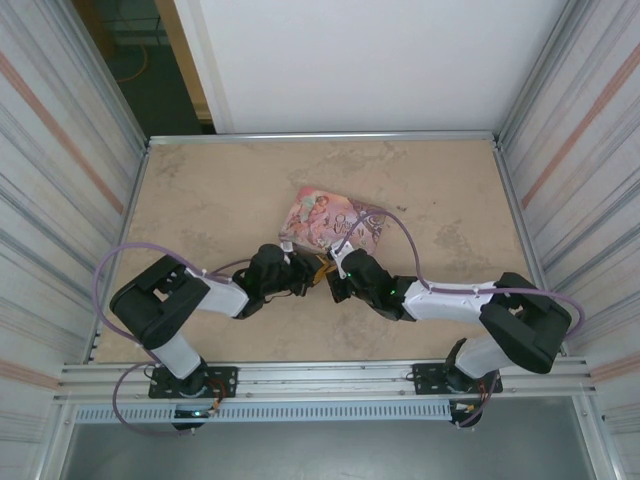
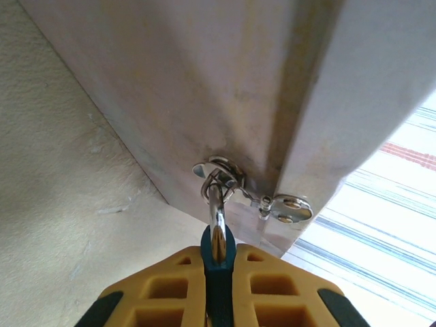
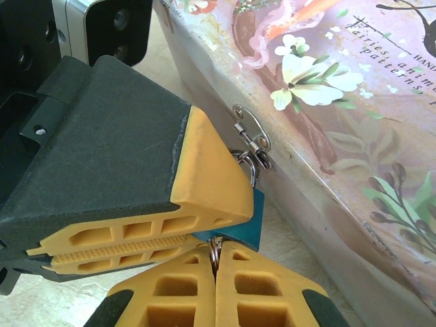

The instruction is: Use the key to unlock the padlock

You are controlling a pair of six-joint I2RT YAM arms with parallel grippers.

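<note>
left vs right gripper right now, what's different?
Left gripper is clamped on the padlock by its blue body; right gripper pinches a small metal piece just under it, apparently the key. In the top view, the left gripper comes in from the left and the right gripper from the right. Both are shut, yellow-fingered, and meet at the hasp of the pink tin.

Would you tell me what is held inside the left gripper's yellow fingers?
A small blue-bodied padlock, its silvery shackle hooked through the hasp on the pink illustrated tin. The fingers of the left gripper cover most of its body, so the keyhole cannot be seen.
</note>
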